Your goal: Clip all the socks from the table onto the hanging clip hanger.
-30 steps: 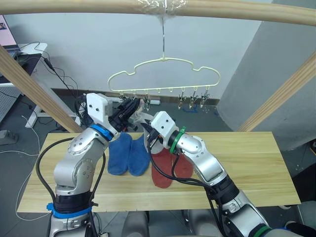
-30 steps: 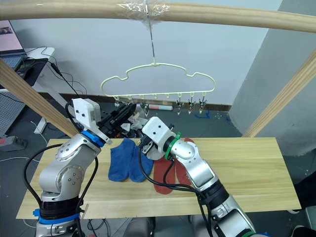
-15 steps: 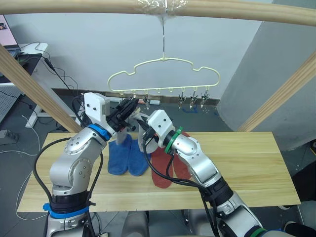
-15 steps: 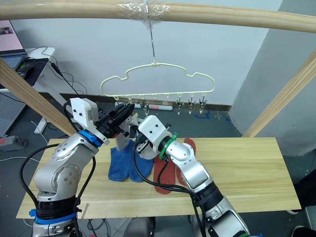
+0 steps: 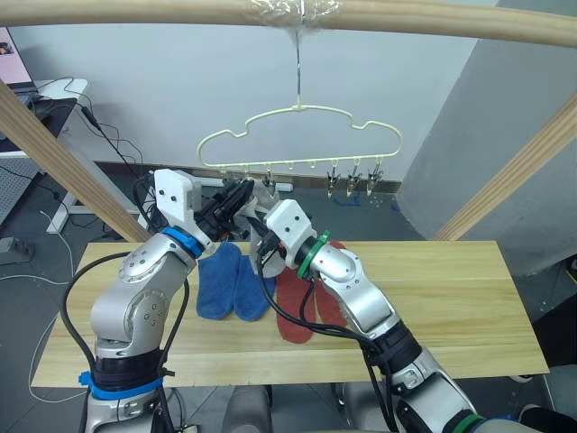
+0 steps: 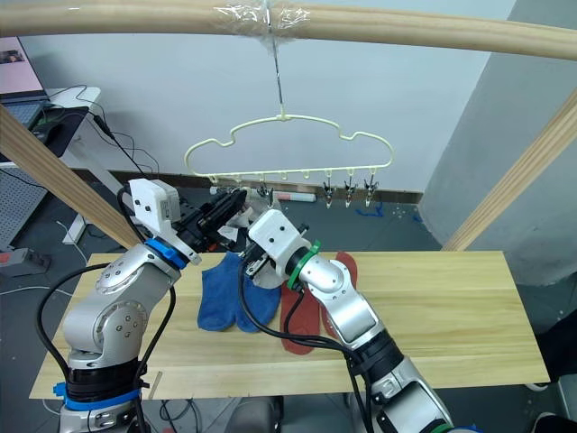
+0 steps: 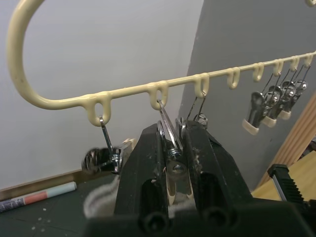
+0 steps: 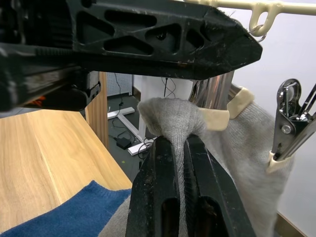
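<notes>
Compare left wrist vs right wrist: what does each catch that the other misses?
Left wrist alone: the run of the clip hanger bar with its loops, and three idle clips bunched farther along. Right wrist alone: the right gripper shut on a grey sock, a blue sock below, and the table. Both: the left gripper squeezing a metal clip, with grey sock fabric at it.

Clip hanger [image 5: 300, 135] pale yellow, clips [image 7: 170, 143] silver metal with cream tips. Sock [image 8: 237, 148] in black right claw [image 8: 180, 153] light grey. Blue socks [image 5: 233, 281] and rust-red socks [image 5: 302, 302] on light wood table [image 5: 451, 298]. Left claw [image 7: 173, 163] black.
</notes>
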Controlling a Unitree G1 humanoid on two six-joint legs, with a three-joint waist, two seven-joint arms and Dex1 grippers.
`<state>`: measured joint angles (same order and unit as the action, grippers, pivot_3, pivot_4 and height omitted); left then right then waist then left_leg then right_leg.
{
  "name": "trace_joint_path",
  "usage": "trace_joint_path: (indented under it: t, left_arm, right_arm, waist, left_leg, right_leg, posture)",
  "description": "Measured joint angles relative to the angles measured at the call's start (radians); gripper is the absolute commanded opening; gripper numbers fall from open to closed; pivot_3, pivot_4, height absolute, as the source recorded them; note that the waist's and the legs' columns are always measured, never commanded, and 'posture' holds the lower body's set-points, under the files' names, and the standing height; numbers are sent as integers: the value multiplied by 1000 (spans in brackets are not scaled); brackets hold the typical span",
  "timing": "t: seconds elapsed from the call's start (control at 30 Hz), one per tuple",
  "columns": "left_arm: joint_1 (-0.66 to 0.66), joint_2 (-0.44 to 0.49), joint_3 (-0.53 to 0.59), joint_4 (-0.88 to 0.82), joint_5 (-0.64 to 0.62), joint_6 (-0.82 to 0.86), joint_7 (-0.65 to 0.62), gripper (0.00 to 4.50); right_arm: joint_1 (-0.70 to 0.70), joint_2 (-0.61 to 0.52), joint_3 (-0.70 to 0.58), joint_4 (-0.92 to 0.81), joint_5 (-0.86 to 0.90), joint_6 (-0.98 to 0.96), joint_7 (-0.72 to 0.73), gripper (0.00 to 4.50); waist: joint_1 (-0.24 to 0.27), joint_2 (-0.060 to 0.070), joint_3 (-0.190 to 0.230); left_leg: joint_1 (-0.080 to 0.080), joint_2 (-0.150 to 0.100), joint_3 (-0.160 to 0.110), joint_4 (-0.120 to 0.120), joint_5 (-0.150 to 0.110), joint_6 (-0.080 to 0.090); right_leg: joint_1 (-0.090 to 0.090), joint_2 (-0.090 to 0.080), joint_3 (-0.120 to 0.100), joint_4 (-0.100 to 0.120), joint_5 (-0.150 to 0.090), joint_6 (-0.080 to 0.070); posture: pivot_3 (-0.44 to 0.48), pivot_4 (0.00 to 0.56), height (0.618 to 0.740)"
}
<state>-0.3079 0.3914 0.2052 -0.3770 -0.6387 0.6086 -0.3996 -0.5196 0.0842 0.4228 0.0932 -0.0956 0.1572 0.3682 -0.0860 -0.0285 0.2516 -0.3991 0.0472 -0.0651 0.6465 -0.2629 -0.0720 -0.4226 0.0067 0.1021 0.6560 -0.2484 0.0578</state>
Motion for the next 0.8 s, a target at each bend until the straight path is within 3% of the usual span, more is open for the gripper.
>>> trace_joint_path:
  t: [0.03,0.27,0.8]
  left_arm:
    - [1,0,0,-5,-3,3,3,271]
    - [50,8,6,-17,-33,37,-5,2421]
    - [150,122,45,-65,-76,47,-74,2421]
  right_arm:
    - [-1,0,0,2,0,-3,0,0]
    - [-15,3,-11,12,0,-16,-5,0]
    - [-16,-3,-8,12,-1,-17,3,0]
  waist:
    - [0,0,0]
    - [0,0,0]
    - [1,0,0]
  left_leg:
    - [0,0,0,0,0,0]
    - [0,0,0,0,0,0]
    - [0,0,-1,0,1,-1]
  right_leg:
    - [0,0,0,0,0,0]
    - [0,0,-1,1,0,-1]
    - [-1,0,-2,2,-1,-2]
  posture:
    - [-71,246,740]
    - [-63,246,740]
    - [-45,243,740]
